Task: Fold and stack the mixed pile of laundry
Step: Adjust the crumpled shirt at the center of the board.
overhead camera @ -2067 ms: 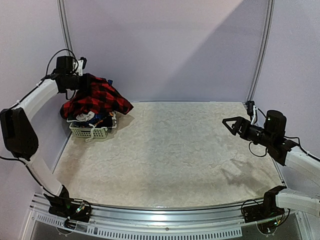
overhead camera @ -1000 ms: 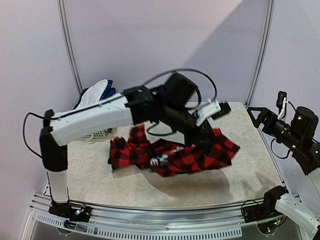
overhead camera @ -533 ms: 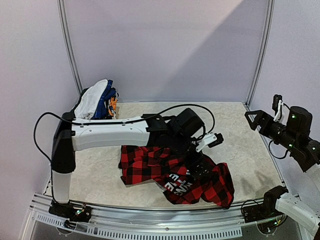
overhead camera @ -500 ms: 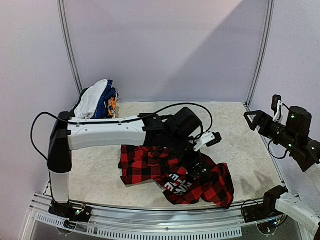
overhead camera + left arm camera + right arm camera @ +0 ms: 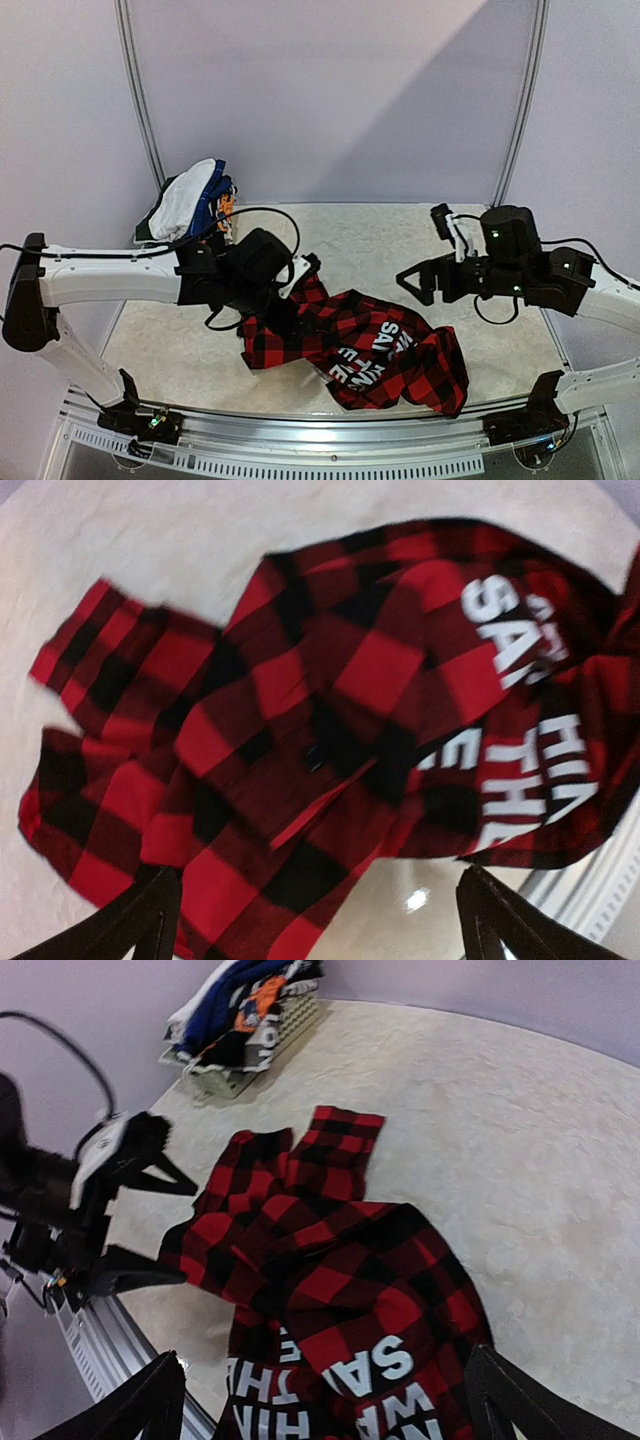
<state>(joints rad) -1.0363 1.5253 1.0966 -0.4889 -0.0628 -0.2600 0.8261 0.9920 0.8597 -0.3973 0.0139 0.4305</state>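
The red-and-black plaid shirt (image 5: 360,345) with white block lettering lies crumpled on the table near the front edge. It also fills the left wrist view (image 5: 330,720) and the right wrist view (image 5: 340,1270). My left gripper (image 5: 295,295) hovers open over the shirt's left part, with nothing between its fingers (image 5: 130,920). My right gripper (image 5: 412,283) hangs open above the shirt's right side, its fingers (image 5: 520,1400) wide apart and empty. The rest of the mixed laundry pile (image 5: 190,200), white and blue cloth, is heaped at the back left corner.
A small white lattice basket (image 5: 255,1050) holds the heap against the left wall. The pale table top (image 5: 400,230) lies bare behind the shirt. A metal rail (image 5: 320,425) runs along the front edge. My left gripper (image 5: 150,1225) shows in the right wrist view.
The left gripper let go of the plaid shirt and drew back to the left. The right arm swung in from the right edge to above the shirt. The shirt now rests crumpled.
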